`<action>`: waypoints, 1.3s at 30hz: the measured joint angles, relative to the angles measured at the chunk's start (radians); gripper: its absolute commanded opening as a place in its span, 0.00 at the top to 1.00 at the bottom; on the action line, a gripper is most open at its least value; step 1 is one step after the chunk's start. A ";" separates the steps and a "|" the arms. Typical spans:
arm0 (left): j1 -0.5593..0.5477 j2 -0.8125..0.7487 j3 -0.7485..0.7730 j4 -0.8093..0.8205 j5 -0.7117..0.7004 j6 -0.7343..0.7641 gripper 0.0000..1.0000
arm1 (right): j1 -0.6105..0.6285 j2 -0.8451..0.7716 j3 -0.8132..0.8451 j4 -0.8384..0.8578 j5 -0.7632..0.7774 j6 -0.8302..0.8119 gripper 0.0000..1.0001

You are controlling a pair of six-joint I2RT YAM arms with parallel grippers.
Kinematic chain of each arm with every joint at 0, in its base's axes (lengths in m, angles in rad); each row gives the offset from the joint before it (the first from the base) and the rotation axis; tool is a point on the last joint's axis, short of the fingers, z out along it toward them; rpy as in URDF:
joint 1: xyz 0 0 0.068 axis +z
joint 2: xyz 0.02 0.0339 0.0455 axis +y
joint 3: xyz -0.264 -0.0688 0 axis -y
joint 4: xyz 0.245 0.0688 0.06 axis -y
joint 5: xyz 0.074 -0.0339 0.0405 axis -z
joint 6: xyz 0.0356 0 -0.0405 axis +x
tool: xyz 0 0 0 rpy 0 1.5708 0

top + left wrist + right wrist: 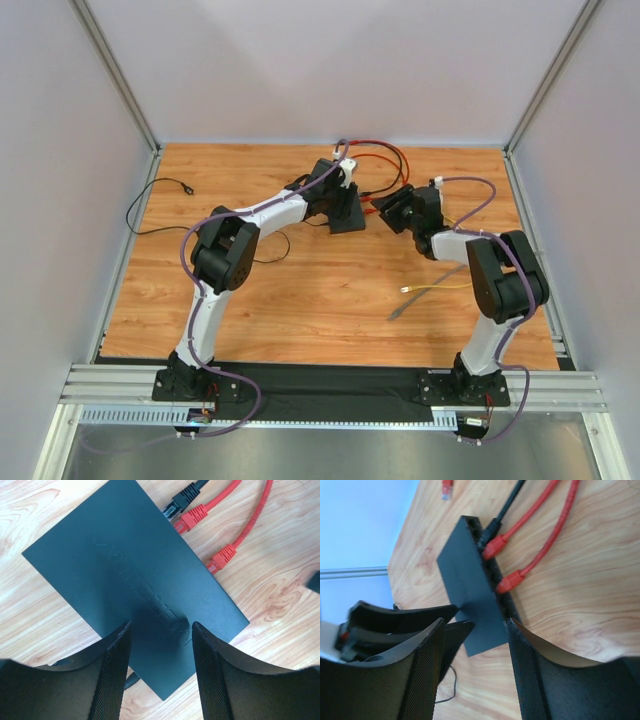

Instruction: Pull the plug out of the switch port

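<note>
The switch [346,213] is a flat matte-black box at the back middle of the table. In the left wrist view the switch [125,565] has a black plug [184,497] and two red plugs [192,517] [222,559] at its port side. My left gripper [160,627] is open, its fingers spread over the switch's near end. My right gripper [475,625] is open just short of the switch [470,580], close to the nearer red plug [512,582]. The farther red plug [495,545] and the black plug [492,527] sit beyond it.
Red cables [385,165] loop behind the switch. A loose yellow cable [435,288] lies in front of the right arm. A thin black cable [165,187] runs along the table's left side. Another red plug [446,489] lies loose beyond the switch. Grey walls enclose the table.
</note>
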 measured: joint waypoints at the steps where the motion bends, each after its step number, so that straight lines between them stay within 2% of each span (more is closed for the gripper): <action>1: 0.000 0.000 0.000 0.002 -0.005 0.000 0.42 | 0.000 0.025 0.001 0.019 0.001 0.000 0.46; 6: 0.002 0.000 0.000 0.009 -0.018 -0.004 0.45 | 0.000 0.127 0.017 0.060 -0.005 0.009 0.46; 15: 0.002 0.000 -0.001 0.021 -0.020 -0.024 0.45 | -0.013 0.168 0.016 0.143 -0.054 0.053 0.47; 25: 0.002 0.000 -0.003 0.021 -0.019 -0.038 0.46 | -0.019 0.231 0.017 0.180 -0.097 0.105 0.57; 39: 0.002 0.002 -0.003 0.021 -0.018 -0.044 0.46 | -0.006 0.289 0.050 0.212 -0.111 0.143 0.59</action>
